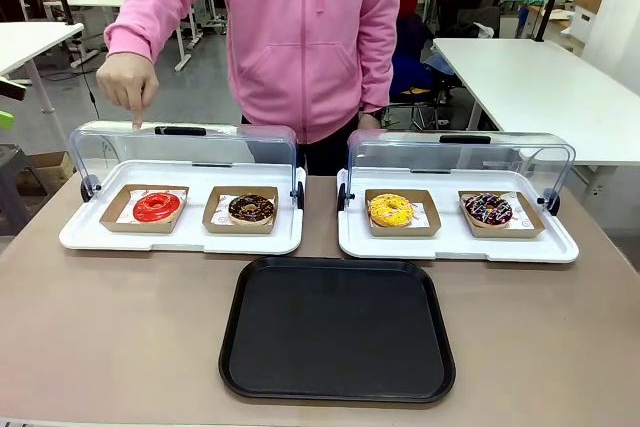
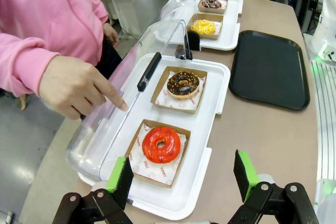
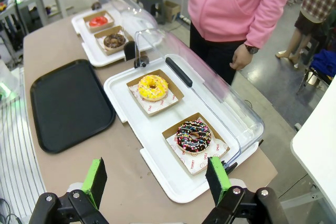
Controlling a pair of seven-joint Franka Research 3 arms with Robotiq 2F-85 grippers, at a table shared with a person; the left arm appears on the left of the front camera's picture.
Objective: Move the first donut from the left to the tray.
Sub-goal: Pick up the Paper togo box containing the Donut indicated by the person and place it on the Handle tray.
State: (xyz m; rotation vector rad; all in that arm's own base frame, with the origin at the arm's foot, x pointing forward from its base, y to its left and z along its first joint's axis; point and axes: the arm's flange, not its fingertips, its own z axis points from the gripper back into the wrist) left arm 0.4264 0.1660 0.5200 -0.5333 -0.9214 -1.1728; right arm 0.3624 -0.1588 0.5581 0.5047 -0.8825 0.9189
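The glossy red donut [image 1: 157, 207] [image 2: 161, 145] [image 3: 97, 21] lies in a brown cardboard holder at the left end of the left white display tray [image 1: 90, 240]. The black tray [image 1: 337, 330] [image 2: 269, 69] [image 3: 69, 103] lies bare at the front middle of the table. A person's hand [image 1: 130, 82] [image 2: 79, 86] points a finger down at the raised clear lid behind the red donut. My left gripper [image 2: 182, 179] hovers open off the left end of that display tray, short of the red donut. My right gripper [image 3: 156, 180] hangs open beyond the right display tray's end.
A chocolate donut [image 1: 251, 209] sits beside the red one. The right display tray [image 1: 458, 247] holds a yellow donut [image 1: 391, 210] and a sprinkled chocolate donut [image 1: 488, 209]. Both clear lids [image 1: 185, 152] stand open at the far side. The person in pink stands behind the trays.
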